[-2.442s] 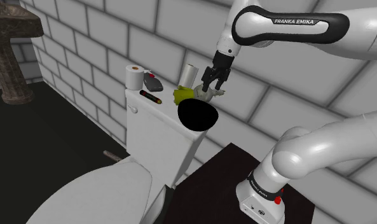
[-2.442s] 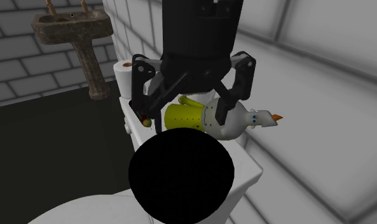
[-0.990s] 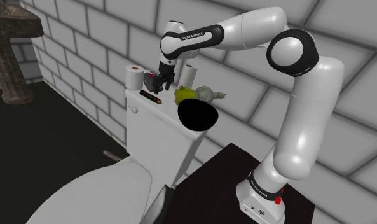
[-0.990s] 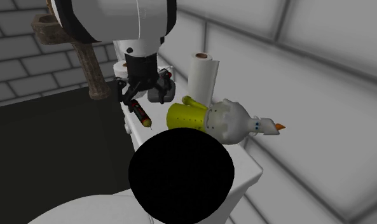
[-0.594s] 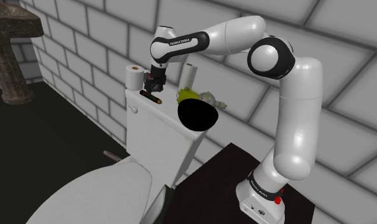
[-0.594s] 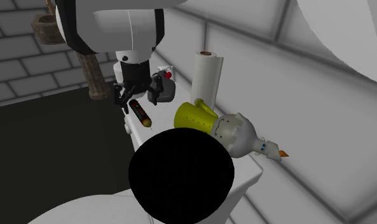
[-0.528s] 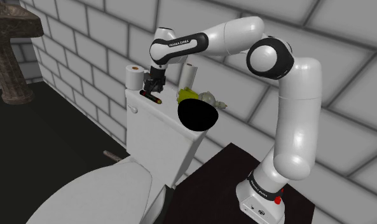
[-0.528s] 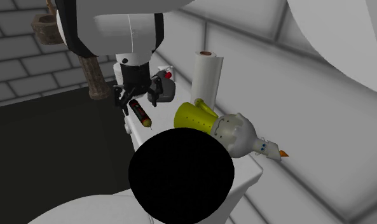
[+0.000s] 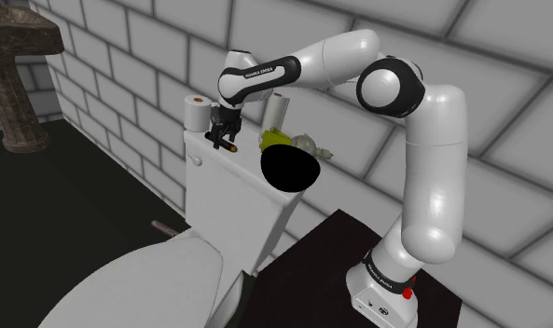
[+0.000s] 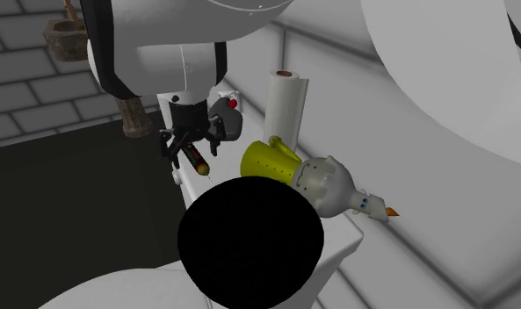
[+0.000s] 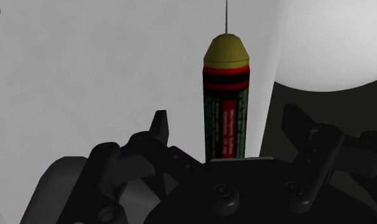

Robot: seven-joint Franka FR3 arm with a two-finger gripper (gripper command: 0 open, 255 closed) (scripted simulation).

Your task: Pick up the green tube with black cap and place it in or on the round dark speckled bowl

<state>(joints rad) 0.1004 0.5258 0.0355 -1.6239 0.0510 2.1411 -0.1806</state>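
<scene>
- The tube [image 11: 225, 108], dark green with red bands and an olive tip, lies flat on the toilet tank [image 9: 232, 191].
- It looks light, stiff and smooth, and likely to roll; across its middle seems the best hold.
- The gripper [image 9: 223, 136] hangs over it, with one finger on each side, apart and not touching.
- The round black bowl [image 10: 249, 241] sits farther along the tank.

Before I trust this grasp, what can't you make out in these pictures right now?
The tube, wrist view: the end toward the hand is hidden behind the body of the gripper; its print is too small to read.
The bowl, second exterior view: a flat black disc; rim, depth and speckles cannot be told.
</scene>
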